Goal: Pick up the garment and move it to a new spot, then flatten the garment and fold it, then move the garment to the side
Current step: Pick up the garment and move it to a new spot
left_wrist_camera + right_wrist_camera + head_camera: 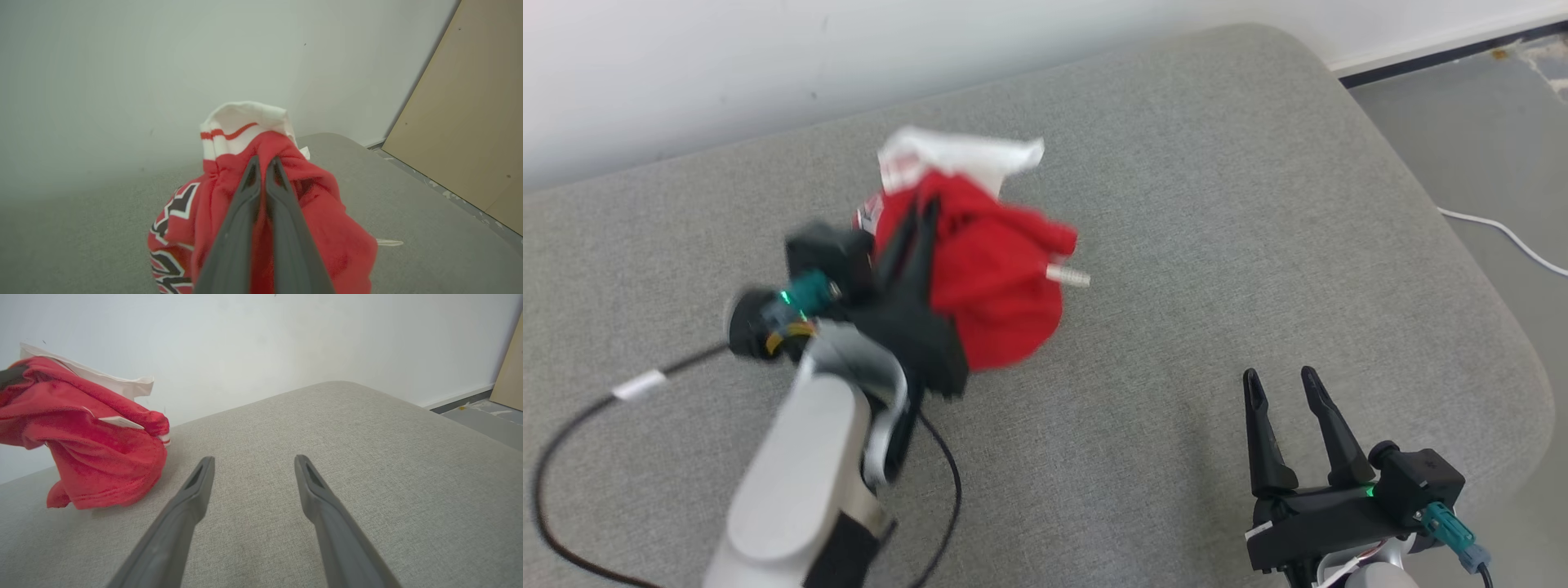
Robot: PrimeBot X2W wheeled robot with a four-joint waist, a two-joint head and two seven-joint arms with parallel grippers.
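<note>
Left end effector [920, 214]: closed on a fold of the garment [1001, 282]; dark fingers pressed together in the red cloth; blurred when seen from the head
Garment: red with a white band, bunched, hanging from that grip toward the back edge of the grey cushion [1225, 204], left of middle; its left side hidden behind the arm; whether its hem touches the cushion I cannot tell
Lettering [173, 212]: black and white, crumpled, cut off low down; unreadable
Right end effector [1281, 377]: fingers spread wide, holding nothing; over the cushion's front right part, well apart from the garment

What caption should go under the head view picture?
Left gripper pinches the bunched red garment over the grey cushion; right gripper open.
</note>
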